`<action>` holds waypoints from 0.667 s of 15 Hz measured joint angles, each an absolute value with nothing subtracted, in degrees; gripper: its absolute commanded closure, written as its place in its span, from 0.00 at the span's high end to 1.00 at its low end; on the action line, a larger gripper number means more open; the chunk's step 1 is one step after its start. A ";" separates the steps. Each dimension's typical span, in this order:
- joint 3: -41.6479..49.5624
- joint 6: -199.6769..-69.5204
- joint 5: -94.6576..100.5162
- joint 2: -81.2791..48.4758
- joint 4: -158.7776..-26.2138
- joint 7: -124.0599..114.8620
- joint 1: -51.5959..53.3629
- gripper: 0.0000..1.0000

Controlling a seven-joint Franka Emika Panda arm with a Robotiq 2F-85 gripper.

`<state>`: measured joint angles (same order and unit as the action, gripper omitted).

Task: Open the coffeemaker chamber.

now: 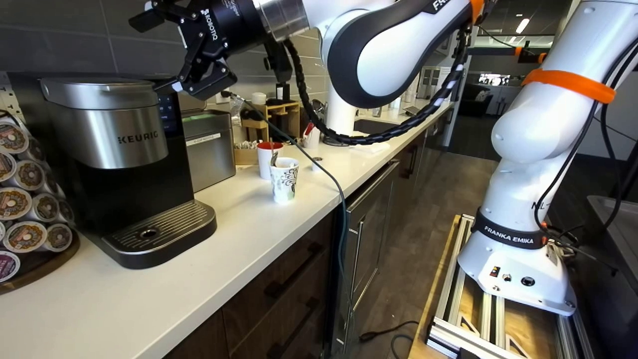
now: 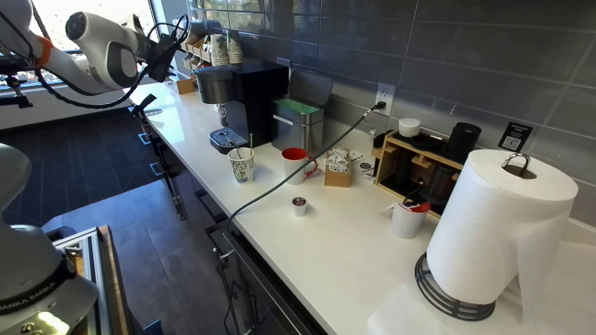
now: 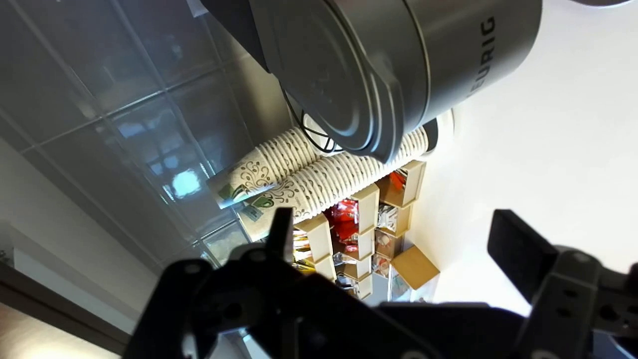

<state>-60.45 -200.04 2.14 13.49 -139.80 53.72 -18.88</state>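
The coffeemaker (image 1: 149, 194) stands on the counter, silver in front and black at the sides; it also shows in an exterior view (image 2: 260, 100). Its chamber (image 1: 119, 137) is the rounded head marked KEURIG, with its lid (image 1: 102, 93) down. In the wrist view the lid (image 3: 319, 75) is at the top, with its protruding handle lip (image 3: 391, 112) towards the jaws. My gripper (image 1: 159, 54) is open and empty, near lid height at the front of the head. In the wrist view the open jaws (image 3: 398, 232) are apart from the lid, with nothing between the fingers.
A steel bin (image 1: 212, 144) with raised lid stands beside the machine. A patterned cup (image 1: 284, 180) and a red-lined mug (image 2: 295, 167) stand nearer. Coffee pods (image 1: 30, 194), stacked paper cups (image 3: 319, 184) and boxed packets (image 3: 366, 219) are on the far side. A cable (image 2: 284, 181) crosses the counter.
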 measured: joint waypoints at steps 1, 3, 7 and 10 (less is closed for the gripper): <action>-62.24 -200.04 1.96 13.77 -139.66 54.26 -20.99 1.00; -65.86 -200.04 1.93 14.06 -139.26 55.61 -25.55 1.00; -73.68 -199.98 1.93 14.15 -137.74 57.57 -34.47 1.00; -79.65 -199.93 1.93 14.41 -136.03 57.77 -40.54 1.00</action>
<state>-79.65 -199.93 1.93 14.41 -136.03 57.77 -40.54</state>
